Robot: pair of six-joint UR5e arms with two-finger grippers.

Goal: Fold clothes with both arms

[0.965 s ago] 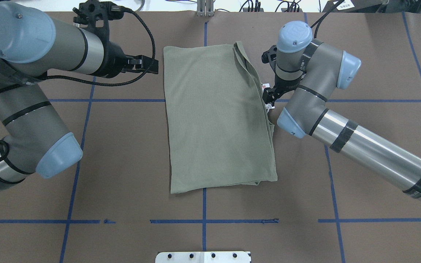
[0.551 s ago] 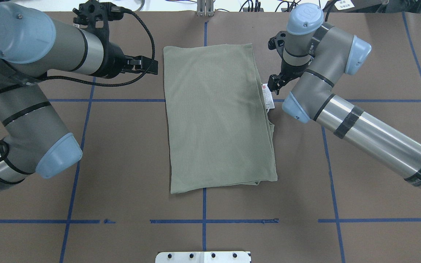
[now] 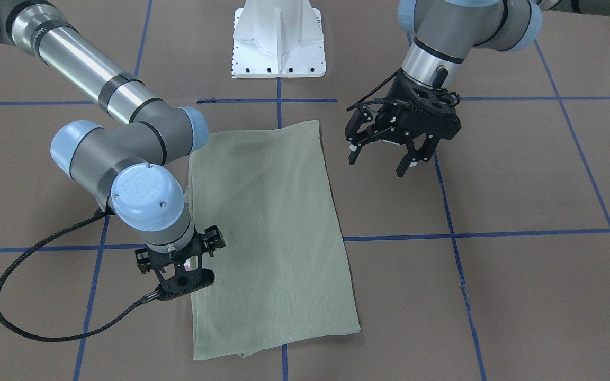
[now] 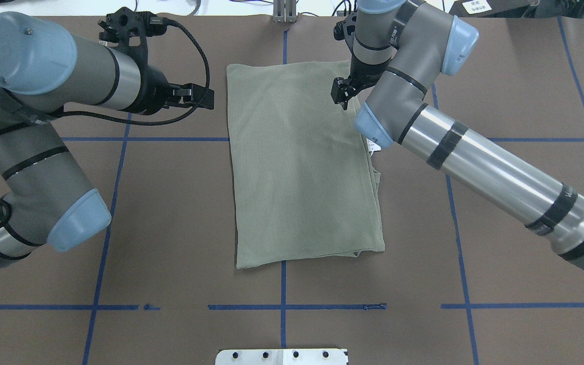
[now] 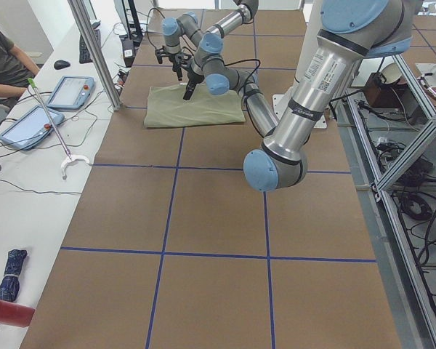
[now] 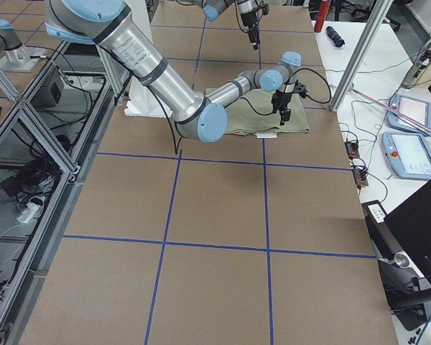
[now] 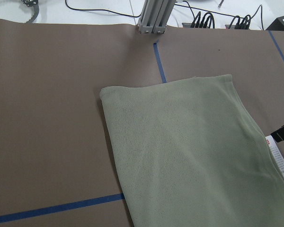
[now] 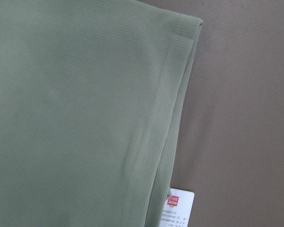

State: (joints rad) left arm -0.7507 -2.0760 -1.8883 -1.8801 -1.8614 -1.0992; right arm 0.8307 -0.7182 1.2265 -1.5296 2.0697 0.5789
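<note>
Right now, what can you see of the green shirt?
The shirt is pale sage-green fine-ribbed knit, folded into a flat long rectangle, layered edges along the robot's right side. A white hang tag pokes out there. It lies on the brown table; the right gripper hangs over its far right corner, the left gripper stands apart.
</note>
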